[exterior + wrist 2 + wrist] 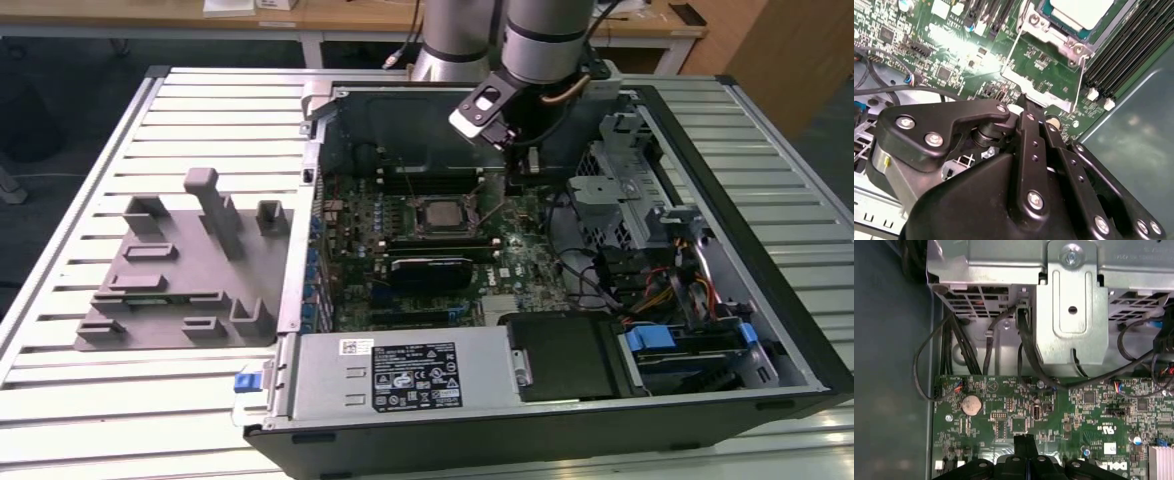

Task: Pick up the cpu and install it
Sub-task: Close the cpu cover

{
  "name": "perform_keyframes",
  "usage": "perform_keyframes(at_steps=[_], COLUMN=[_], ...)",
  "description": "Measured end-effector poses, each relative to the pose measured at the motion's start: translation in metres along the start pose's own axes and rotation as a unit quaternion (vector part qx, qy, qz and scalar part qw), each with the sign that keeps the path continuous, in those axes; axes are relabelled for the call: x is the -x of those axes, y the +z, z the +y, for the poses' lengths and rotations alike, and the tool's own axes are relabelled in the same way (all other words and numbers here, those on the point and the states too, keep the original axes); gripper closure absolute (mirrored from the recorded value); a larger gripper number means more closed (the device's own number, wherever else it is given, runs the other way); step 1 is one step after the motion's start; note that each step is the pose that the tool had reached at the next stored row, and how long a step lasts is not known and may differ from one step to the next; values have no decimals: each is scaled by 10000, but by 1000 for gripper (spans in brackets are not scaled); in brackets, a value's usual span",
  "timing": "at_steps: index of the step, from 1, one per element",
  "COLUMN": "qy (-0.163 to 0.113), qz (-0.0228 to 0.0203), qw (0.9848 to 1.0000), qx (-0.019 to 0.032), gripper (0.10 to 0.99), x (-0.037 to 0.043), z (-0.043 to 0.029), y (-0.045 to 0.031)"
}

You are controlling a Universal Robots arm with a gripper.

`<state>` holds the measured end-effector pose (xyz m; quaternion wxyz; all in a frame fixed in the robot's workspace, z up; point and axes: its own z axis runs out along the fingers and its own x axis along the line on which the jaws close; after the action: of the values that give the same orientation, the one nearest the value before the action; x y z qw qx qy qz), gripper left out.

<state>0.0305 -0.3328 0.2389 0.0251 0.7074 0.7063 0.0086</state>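
cpu: flat in socket mid-motherboard, silver plate up; square, no long axis. gripper: fingers pressed together, empty, poised above board; cpu close by toward the exterior view's left, lower

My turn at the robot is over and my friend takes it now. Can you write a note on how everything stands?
Gripper: shut, holding nothing, over the motherboard near the socket.
The cpu lies in its socket inside the open case.
Done: the cpu is picked up and set in place.
Left: I cannot tell whether the socket is locked shut.
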Motion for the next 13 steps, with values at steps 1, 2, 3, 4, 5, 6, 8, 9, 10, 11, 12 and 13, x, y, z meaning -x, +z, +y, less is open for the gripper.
perform_keyframes(at_steps=[1, 2, 3, 4, 5, 6, 8, 9, 10, 11, 12, 13], qy=[0, 1, 1, 2, 2, 3, 2, 3, 3, 3, 3, 4], qz=[0, 0, 0, 0, 0, 0, 0, 0, 0, 0, 0, 0], qw=[10000, 10000, 10000, 10000, 10000, 10000, 10000, 10000, 10000, 10000, 10000, 10000], qx=[0, 0, 0, 0, 0, 0, 0, 0, 0, 0, 0, 0], gripper=[980, 980, 980, 980, 980, 980, 980, 980, 980, 980, 980, 980], x=[0, 0, 0, 0, 0, 0, 0, 0, 0, 0, 0, 0], z=[-15, -31, -46, -62, -76, -91, -119, -133, -145, -159, -171, -184], y=[-1, -2, -2, -3, -3, -4, -6, -6, -7, -8, -8, -9])
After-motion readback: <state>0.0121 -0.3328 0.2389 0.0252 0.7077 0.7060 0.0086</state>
